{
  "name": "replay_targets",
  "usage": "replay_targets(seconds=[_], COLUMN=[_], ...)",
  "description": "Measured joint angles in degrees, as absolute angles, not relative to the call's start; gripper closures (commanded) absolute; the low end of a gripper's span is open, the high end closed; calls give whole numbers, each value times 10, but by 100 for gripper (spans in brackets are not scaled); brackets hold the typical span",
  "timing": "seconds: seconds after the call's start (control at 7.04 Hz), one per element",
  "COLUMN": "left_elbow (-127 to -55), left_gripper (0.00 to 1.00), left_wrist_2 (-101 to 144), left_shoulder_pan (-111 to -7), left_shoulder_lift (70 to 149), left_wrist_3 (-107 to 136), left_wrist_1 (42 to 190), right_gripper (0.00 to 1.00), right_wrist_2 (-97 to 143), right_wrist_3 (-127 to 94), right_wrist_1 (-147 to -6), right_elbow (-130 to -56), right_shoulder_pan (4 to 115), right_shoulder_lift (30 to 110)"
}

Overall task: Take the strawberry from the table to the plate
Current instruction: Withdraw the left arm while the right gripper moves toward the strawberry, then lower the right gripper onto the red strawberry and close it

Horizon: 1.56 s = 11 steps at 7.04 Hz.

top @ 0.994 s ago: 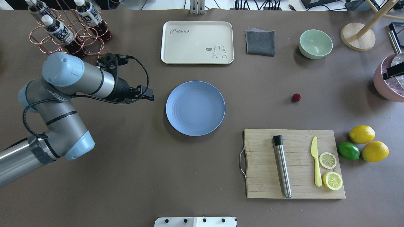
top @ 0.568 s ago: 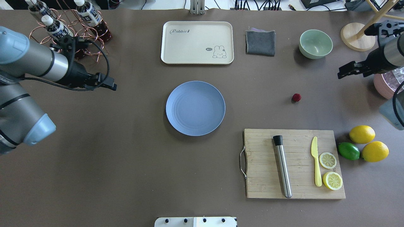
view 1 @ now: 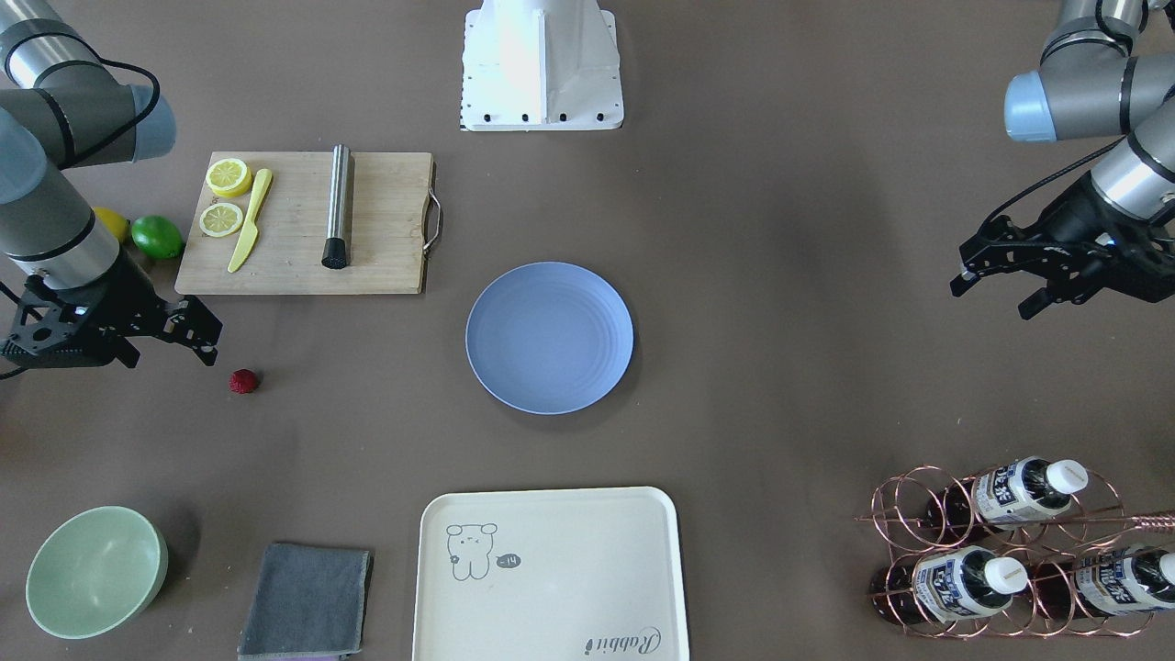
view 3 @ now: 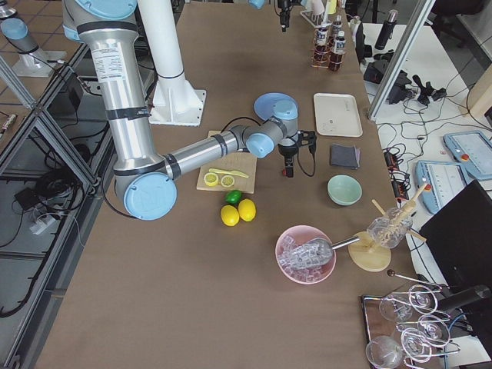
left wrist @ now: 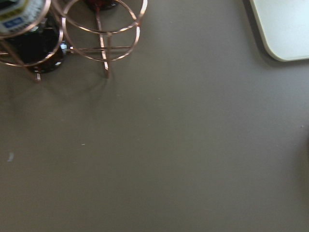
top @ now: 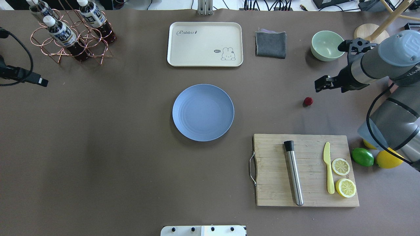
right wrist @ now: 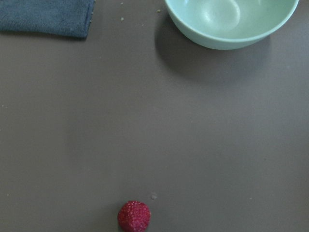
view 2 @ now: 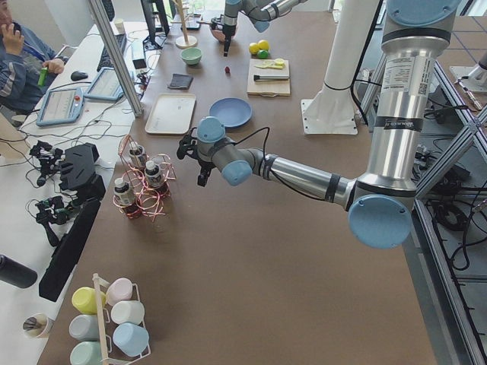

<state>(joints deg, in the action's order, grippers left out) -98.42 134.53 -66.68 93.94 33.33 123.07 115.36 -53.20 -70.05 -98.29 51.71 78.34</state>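
Right hand (view 1: 170, 349) hangs over tabletop (top: 131, 170) toward right edge, fingers spread, holding nothing | left hand (view 1: 993, 296) at left edge beside bottle rack (top: 70, 36), spread, holding nothing | strawberry (top: 307, 101) on tabletop near right hand, between bowl (top: 328, 45) and cutting board (top: 306, 170) | plate (top: 203, 112) at centre, well apart from strawberry

Right arm (top: 374, 65) extended forward, right gripper (view 1: 173, 347) low, jaws apart, empty. Left arm (view 1: 1102, 92) folded far out to its side, left gripper (view 1: 994, 298) jaws apart, empty.
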Motion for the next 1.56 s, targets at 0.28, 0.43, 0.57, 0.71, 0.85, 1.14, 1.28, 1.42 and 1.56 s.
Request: replay_targets(seconds=[0.28, 0.43, 0.57, 0.71, 0.85, 1.14, 1.28, 1.42, 1.56], left_elbow=[-986, -987, -989, -990, -990, -989, -988, -988, -987], left_gripper=[2, 2, 2, 2, 2, 2, 2, 2, 2], left_wrist_2=[1352, 1352, 1353, 1353, 1353, 1353, 1353, 1353, 1353], left_shoulder_pan=[-681, -682, -685, -686, -687, -687, -686, -686, -685], left_shoulder_lift=[923, 920, 920, 919, 919, 919, 918, 918, 919], left_wrist_3=[314, 313, 312, 312, 312, 312, 312, 312, 312], left_wrist_1=[1234, 1234, 1235, 1235, 1235, 1235, 1235, 1235, 1235], right_gripper=[12, 13, 14, 15, 15, 16, 18, 21, 23], right_wrist_2=[1125, 1118, 1114, 1112, 1112, 1112, 1113, 1112, 1112], right_wrist_3=[-550, -563, -575, -582, -587, -590, -591, -592, -599], right_wrist_1=[-700, -686, -644, -602, -578, -567, -566, -566, -567], right_elbow=[-971, -946, -904, -873, -861, -858, -858, -859, -859], right_shoulder_pan=[487, 480, 476, 474, 473, 473, 473, 473, 472], right_shoulder_lift=[773, 757, 743, 738, 738, 742, 743, 743, 743])
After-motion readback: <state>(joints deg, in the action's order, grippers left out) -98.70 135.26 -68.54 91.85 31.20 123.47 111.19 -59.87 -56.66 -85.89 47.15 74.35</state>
